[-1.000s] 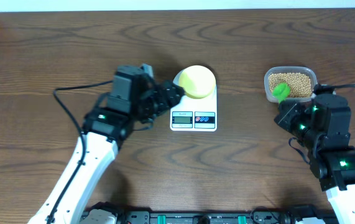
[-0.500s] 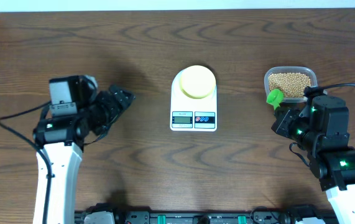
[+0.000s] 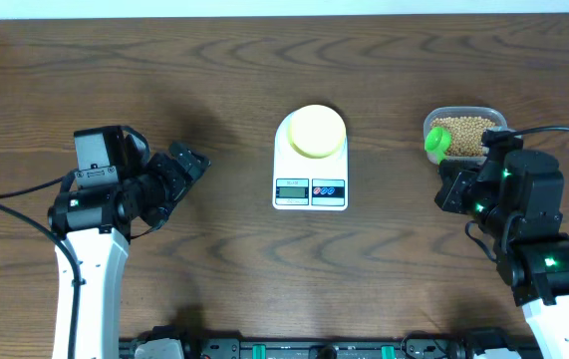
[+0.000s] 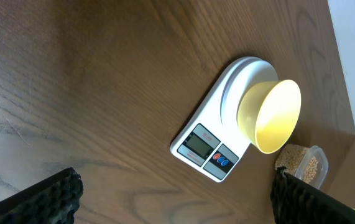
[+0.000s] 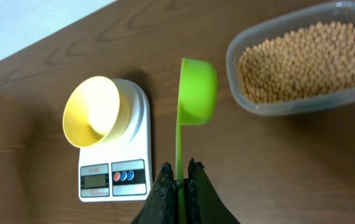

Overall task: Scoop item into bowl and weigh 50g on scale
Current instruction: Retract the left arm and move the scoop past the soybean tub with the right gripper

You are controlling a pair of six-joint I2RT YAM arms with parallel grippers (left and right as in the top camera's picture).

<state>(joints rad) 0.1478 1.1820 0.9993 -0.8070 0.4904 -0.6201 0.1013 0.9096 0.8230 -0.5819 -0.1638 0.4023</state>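
The pale yellow bowl (image 3: 314, 131) (image 4: 273, 115) (image 5: 96, 111) stands on the white scale (image 3: 310, 189) (image 4: 208, 149) (image 5: 114, 177) at the table's middle. Tan beans, the item (image 3: 468, 136) (image 5: 304, 59), fill a clear tub (image 3: 427, 127) at the right. My right gripper (image 3: 449, 176) (image 5: 179, 177) is shut on the thin handle of a green scoop (image 3: 436, 143) (image 5: 197, 90), whose cup hangs turned on its side just left of the tub. My left gripper (image 3: 186, 170) (image 4: 177, 205) is open wide and empty, well left of the scale.
The tub's rim (image 5: 270, 109) lies close to the scoop's cup. Dark wooden tabletop (image 3: 264, 60) runs all around. A pale wall edge borders the table's far side. Cables trail from both arms.
My left arm has drawn back leftward from the bowl and scale, its jaws spreading wider. The right gripper has nudged the scoop slightly left, still at the tub's corner.
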